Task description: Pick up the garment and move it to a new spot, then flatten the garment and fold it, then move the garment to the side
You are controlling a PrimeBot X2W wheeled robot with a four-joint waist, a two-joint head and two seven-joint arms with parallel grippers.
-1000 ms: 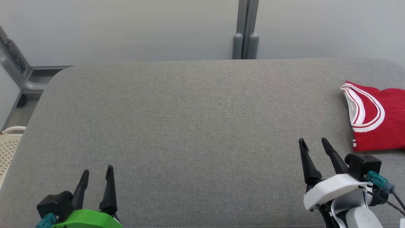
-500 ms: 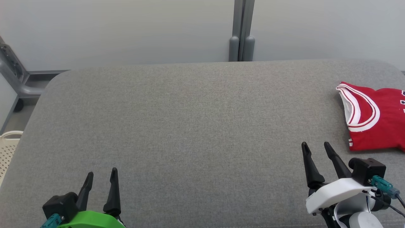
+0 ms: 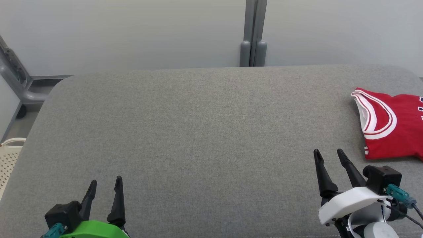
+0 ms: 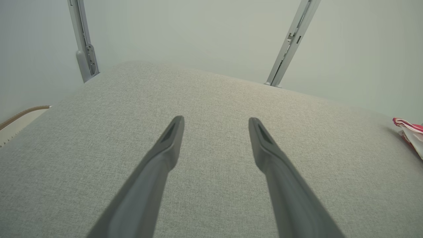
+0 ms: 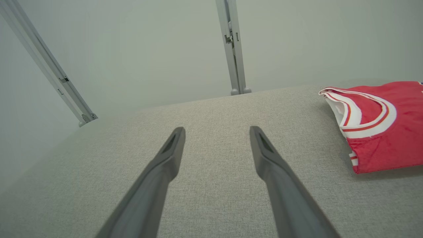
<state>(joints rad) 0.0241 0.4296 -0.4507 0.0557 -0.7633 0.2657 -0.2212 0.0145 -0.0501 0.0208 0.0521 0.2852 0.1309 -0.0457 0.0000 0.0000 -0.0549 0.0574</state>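
Garment (image 3: 393,129), red with white-banded trim, lies folded flat on woven grey cushion (image 3: 198,132).

Grey surface (image 3: 198,125) lies open except jersey (image 3: 396,132) at right.

- What kind of place is this?
- A test room, I think. It has plain pale wall panels (image 3: 132,33) joined by grey metal posts (image 3: 252,39), one big grey cloth-covered surface (image 3: 198,125), and a white plastic basket with holes (image 3: 6,162) beside it.

Grey fabric table (image 3: 198,132); perforated basket (image 3: 8,158) left; wall post (image 3: 252,49).
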